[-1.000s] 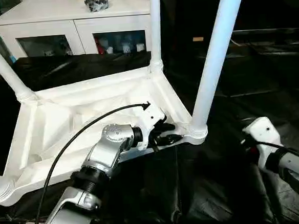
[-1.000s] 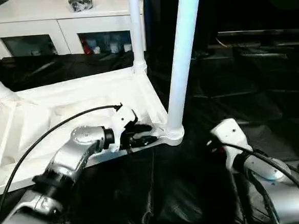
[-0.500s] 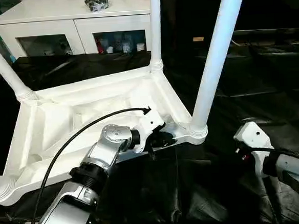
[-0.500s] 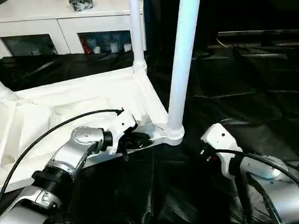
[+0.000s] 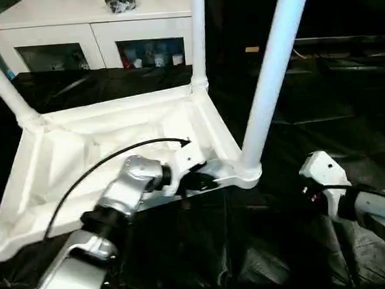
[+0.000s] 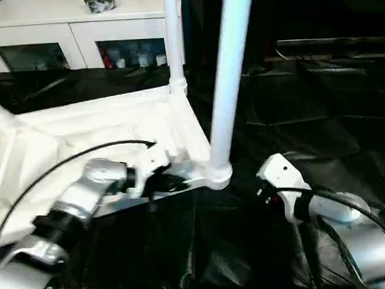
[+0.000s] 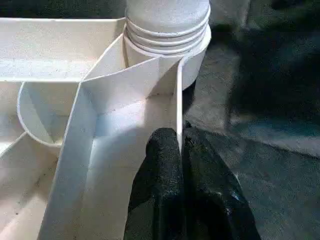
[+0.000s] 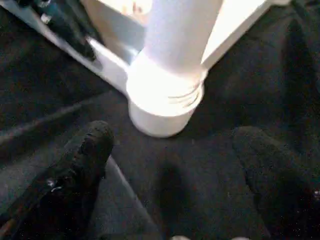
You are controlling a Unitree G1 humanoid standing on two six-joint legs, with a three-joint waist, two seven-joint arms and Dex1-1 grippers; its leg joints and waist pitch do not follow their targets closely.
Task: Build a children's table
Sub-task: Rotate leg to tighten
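Observation:
The children's table lies upside down, its white ribbed top [image 5: 81,159] on the black cloth. Four white legs stand up from its corner sockets: near right [image 5: 270,73], far right [image 5: 198,38], far left [image 5: 0,82] and, mostly out of view, near left. My left gripper [image 7: 181,137] is shut on the thin front rim wall [image 7: 178,100] of the top, just beside the near-right corner socket [image 7: 167,30]. My right gripper [image 8: 172,150] stands open a short way to the right of that same socket [image 8: 162,107], its fingers [image 8: 90,145] apart and touching nothing.
A large black-draped table [image 5: 305,242] carries everything. A white cabinet with glass doors [image 5: 99,32] stands behind it, a small dark object [image 5: 121,0] on top. A black cable [image 5: 114,160] arcs over my left forearm.
My left gripper has closed onto the top's front rim. My right gripper has moved left, closer to the near-right corner leg. The head view has shifted slightly.

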